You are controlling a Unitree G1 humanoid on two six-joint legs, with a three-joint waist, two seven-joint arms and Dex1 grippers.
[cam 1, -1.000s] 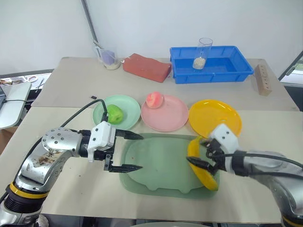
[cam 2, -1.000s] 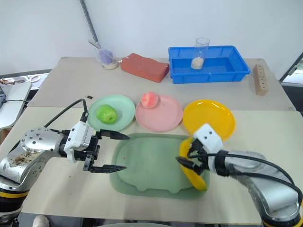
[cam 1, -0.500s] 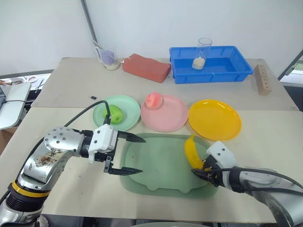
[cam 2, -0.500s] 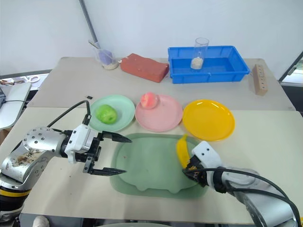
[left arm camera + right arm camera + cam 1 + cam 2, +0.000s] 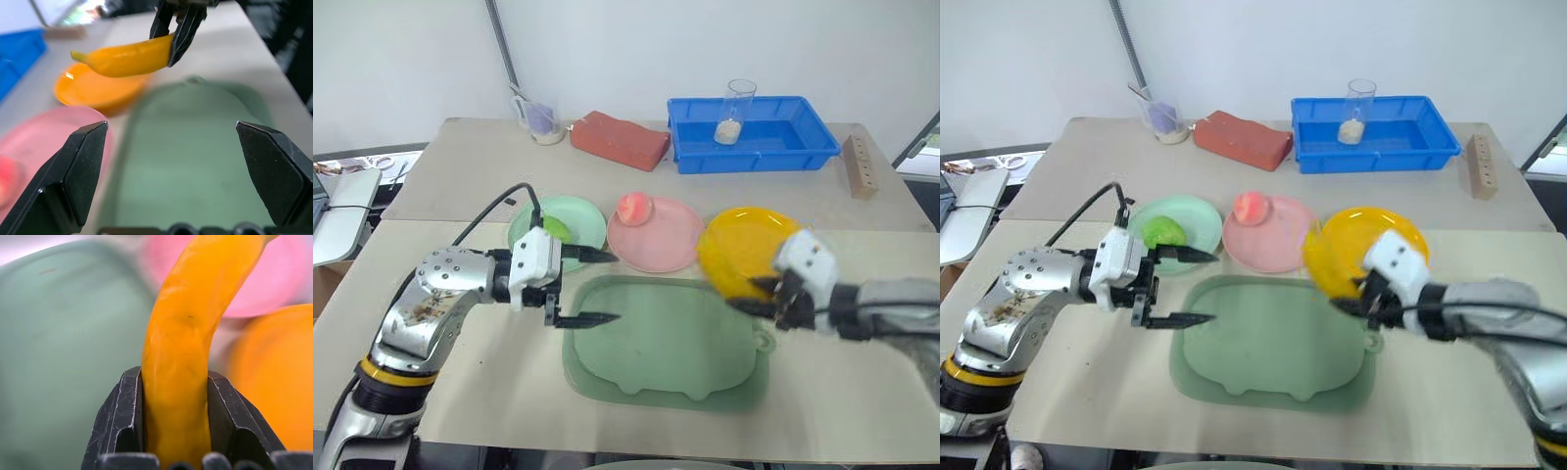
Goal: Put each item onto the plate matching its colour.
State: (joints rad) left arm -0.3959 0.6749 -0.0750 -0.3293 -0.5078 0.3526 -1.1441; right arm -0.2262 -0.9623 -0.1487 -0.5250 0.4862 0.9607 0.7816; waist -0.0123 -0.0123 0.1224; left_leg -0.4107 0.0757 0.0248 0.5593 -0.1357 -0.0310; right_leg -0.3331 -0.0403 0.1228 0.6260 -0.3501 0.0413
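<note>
My right gripper is shut on one end of the yellow banana and holds it in the air over the right rim of the dark-green tray, just in front of the yellow plate. In the right wrist view the banana is clamped between both black fingers. The green apple lies on the mint green plate. On the pink plate rests the peach. My left gripper stands open and empty at the tray's left end.
At the back of the table are a blue bin with a glass cup in it, a red brick, a cup of utensils and a wooden block at the far right.
My right gripper closed on the banana at the tray's right edge and raised it toward the yellow plate. The left gripper drifted a little forward, still open.
</note>
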